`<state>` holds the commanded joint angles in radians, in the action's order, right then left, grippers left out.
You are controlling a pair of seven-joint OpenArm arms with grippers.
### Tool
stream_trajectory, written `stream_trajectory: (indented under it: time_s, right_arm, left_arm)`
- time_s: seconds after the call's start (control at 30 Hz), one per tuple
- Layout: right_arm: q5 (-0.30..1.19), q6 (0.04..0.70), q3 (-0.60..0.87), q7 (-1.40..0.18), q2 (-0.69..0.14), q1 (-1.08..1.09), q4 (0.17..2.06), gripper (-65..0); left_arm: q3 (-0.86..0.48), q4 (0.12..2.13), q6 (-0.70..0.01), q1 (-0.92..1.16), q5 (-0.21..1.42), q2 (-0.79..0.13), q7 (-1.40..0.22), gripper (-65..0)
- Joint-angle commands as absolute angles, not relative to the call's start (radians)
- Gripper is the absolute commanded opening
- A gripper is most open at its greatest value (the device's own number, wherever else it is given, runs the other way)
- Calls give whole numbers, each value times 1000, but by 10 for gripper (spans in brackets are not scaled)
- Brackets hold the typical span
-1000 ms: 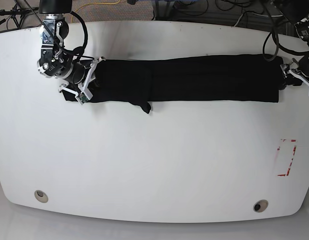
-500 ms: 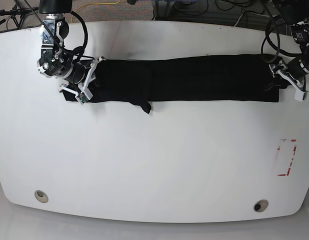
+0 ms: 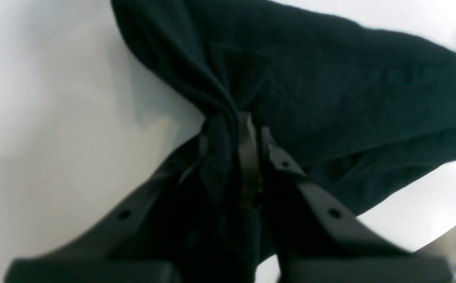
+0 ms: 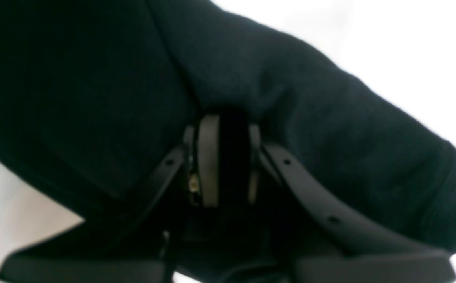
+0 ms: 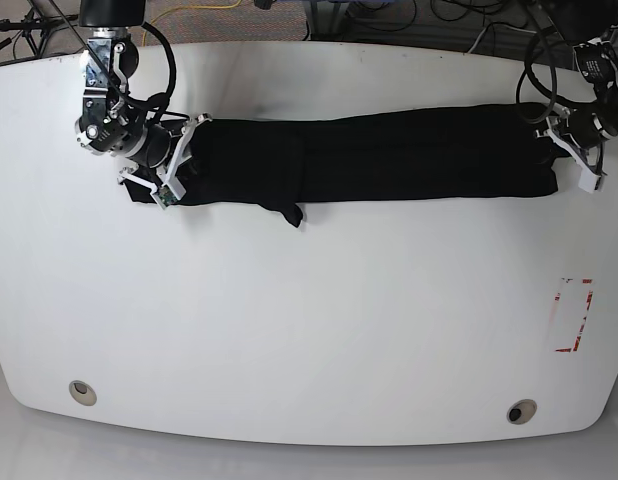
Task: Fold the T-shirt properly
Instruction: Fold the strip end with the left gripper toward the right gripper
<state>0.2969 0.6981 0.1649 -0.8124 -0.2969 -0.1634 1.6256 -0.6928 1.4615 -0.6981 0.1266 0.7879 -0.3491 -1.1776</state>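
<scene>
Lying as 1 long narrow band across the far half of the white table [image 5: 309,330], the T-shirt [image 5: 389,158] looks already folded lengthwise. The left gripper [image 5: 561,158] pinches its one end, the right gripper [image 5: 172,160] is clamped on the other. Crosswise folds into a compact packet seem to remain.

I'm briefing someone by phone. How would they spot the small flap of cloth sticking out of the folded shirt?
Find the white table and the long black T-shirt stretched across its far half. Follow its near edge toward the right gripper. The flap is the one pointed tab poking out below that otherwise straight edge.
</scene>
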Motion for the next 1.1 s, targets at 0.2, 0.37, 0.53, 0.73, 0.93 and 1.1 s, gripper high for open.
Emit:
stream_trajectory:
  time_s: [0.2,0.37,0.53,0.73,0.93,1.1]
  right_arm:
    - [297,698,165,-812,-291,-165,1626,-561]
    - [297,698,165,-812,-291,-162,1626,-561]
    - [297,698,165,-812,-289,-160,1626,-561]
    - [297,698,163,-812,-289,-157,1624,-561]
    - [297,698,163,-811,-289,-157,1624,-561]
    - [297,698,163,-811,-289,-156,1624,-561]
  left_arm:
    - [-690,1722,-698,127,786,-274,-1293,-631]
    - [-622,1868,-698,88,786,-203,-1396,-629]
    - [-496,1880,-698,53,783,-143,-1396,-629]
    - [-392,1880,-657,5,789,-87,-1396,-628]
    - [-278,1879,-619,7,788,-1,-1396,-628]
    - [-217,1879,-602,19,786,30,-1396,-628]
